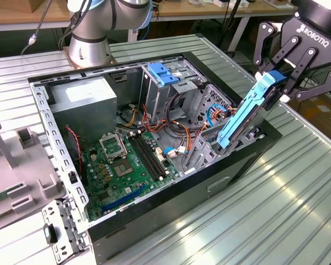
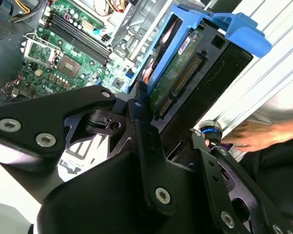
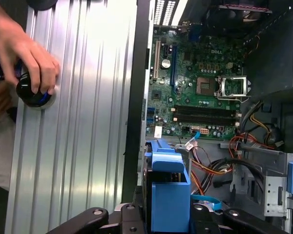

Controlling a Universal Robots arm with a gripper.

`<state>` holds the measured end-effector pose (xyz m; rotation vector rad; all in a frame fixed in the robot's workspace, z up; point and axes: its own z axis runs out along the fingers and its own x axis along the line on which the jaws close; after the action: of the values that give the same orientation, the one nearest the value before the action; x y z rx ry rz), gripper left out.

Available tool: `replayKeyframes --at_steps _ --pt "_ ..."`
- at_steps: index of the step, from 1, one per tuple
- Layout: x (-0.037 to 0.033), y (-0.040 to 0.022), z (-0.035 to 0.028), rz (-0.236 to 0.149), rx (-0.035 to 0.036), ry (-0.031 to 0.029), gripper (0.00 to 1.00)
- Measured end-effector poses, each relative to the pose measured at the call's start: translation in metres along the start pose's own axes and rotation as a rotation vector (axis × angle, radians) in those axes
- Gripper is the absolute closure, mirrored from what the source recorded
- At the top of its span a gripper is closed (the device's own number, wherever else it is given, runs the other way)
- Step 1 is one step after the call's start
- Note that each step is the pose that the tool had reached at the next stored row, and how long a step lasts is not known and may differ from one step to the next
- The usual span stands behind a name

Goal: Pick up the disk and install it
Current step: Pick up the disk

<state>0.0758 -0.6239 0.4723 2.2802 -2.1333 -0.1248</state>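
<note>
Ribbed metal table [image 1: 298, 187] holds an open computer case [image 1: 154, 221]. At the exterior view's right, the gripper [image 1: 284, 77] pinches the disk [image 1: 245, 113] by its upper end, tilted, lower end inside the case. Likely mid-install, step 2; seating it calls for careful alignment.

Room lies open above the motherboard [image 1: 121, 168], while cables [image 1: 183, 134] and a drive cage [image 1: 152, 99] crowd beside the disk [image 1: 244, 115]

place: robotics lab | evidence: open computer case [image 1: 154, 221] on ribbed metal bench [image 1: 265, 210]; robot arm base [image 1: 91, 38]; wooden desks [image 1: 16, 16] behind
</note>
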Motion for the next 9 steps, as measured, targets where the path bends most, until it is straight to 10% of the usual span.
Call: replayKeyframes --at_steps 9 --pt "0.0061 -0.0108 -0.0010 0.000 -0.0018 -0.0008 0.64"
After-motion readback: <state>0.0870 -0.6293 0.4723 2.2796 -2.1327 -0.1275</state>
